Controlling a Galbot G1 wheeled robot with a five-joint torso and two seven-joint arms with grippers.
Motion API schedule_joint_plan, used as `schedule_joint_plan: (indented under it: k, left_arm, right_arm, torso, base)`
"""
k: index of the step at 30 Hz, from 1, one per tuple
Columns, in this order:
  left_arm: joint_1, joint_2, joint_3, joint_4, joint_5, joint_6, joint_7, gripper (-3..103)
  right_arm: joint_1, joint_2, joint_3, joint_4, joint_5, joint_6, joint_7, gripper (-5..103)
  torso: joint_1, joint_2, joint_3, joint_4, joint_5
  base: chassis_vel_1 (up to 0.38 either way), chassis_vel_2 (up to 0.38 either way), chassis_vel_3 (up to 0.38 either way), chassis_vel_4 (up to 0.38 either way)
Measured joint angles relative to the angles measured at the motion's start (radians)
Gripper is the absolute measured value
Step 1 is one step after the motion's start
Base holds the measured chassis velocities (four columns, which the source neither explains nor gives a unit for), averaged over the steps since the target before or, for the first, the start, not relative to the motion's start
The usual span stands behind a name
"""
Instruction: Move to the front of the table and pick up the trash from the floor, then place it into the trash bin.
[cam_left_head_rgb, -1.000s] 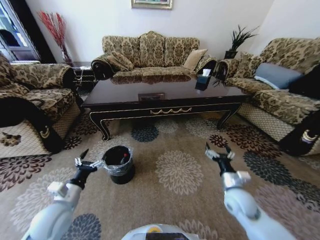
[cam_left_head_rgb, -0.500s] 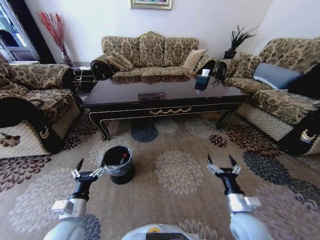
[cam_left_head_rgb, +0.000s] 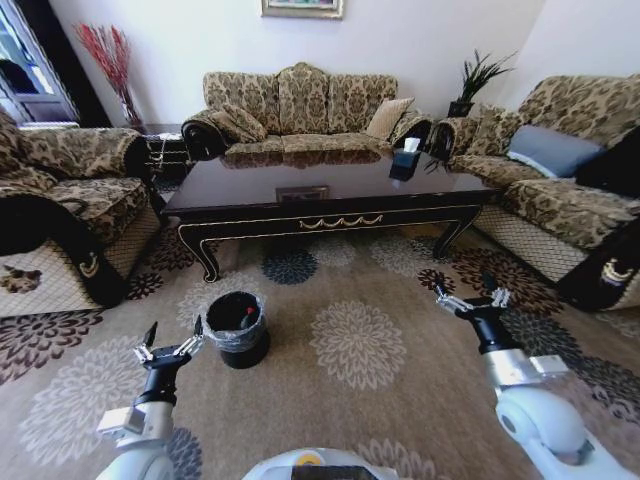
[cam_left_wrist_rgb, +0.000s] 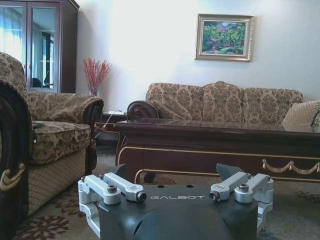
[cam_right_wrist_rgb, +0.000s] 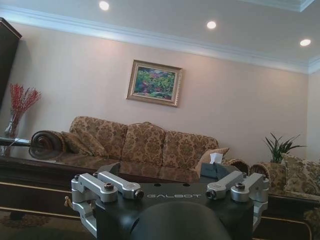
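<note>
The dark glossy table stands ahead across the patterned floor. The black trash bin, lined with a crinkly bag, sits on the carpet in front of the table's left end. A small bit of trash with a red spot shows inside it. My left gripper hangs open just left of the bin and a little nearer to me, holding nothing. Off to the right, my right gripper is open and empty above the carpet. The left wrist view looks past the left gripper at the table.
Sofas ring the table: one behind it, an armchair on the left, a sofa with a grey cushion on the right. A tissue box stands on the table. Open carpet lies between me and the table.
My left gripper has drawn back a little beside the bin. My right gripper rose and swung out to the right and farther from me. Both stay open.
</note>
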Motion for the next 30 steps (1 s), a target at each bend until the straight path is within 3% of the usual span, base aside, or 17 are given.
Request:
schedule_joint_plan:
  k: [6,30]
  left_arm:
    - [0.009,-0.001,0.002,-0.007,0.001,0.0,0.011,100]
    - [0.01,0.002,0.002,-0.007,0.001,0.003,0.012,100]
  right_arm:
    - [-0.017,-0.004,0.035,-0.007,0.004,0.001,-0.061,100]
    - [-0.017,-0.002,0.032,-0.008,0.002,0.003,-0.058,100]
  torso:
    - [0.0,0.0,0.0,-0.0001,0.0]
    - [0.0,0.0,0.0,0.0,-0.0002]
  base:
    - [0.0,0.0,0.0,0.0]
    - [0.003,-0.005,-0.001,0.007]
